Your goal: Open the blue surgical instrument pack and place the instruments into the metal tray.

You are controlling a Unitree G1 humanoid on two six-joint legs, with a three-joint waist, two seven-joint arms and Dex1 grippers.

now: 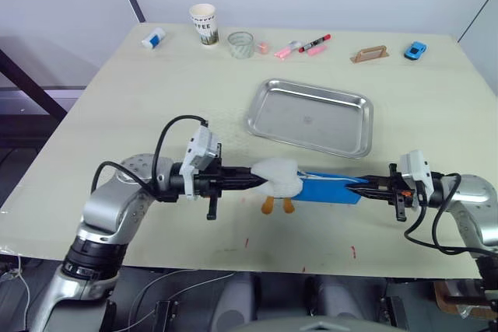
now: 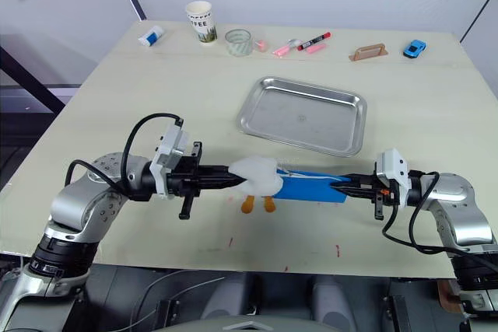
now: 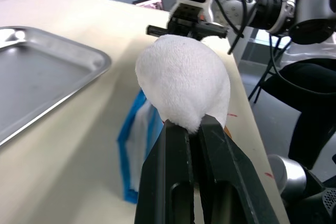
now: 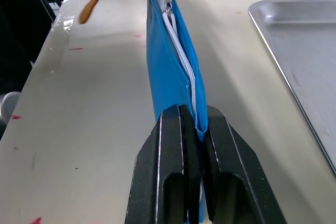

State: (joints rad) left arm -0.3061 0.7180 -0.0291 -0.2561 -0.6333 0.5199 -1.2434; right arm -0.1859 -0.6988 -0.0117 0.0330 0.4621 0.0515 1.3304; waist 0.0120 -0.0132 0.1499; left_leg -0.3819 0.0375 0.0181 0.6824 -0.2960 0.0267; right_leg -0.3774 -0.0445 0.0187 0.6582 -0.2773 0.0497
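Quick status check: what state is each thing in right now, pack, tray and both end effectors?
blue surgical instrument pack: held up on edge off the table, zipper open along the visible part.
white plush charm: hanging at the pack's zipper end, pinched.
metal tray: flat on the table, empty.
left end effector: shut on the plush charm.
right end effector: shut on the pack's end.
paper cup: upright.

One blue pack (image 1: 331, 189), one metal tray (image 1: 310, 117), one paper cup (image 1: 204, 24), one toy car (image 1: 415, 50), two end effectors (image 1: 258, 180) (image 1: 364, 187).
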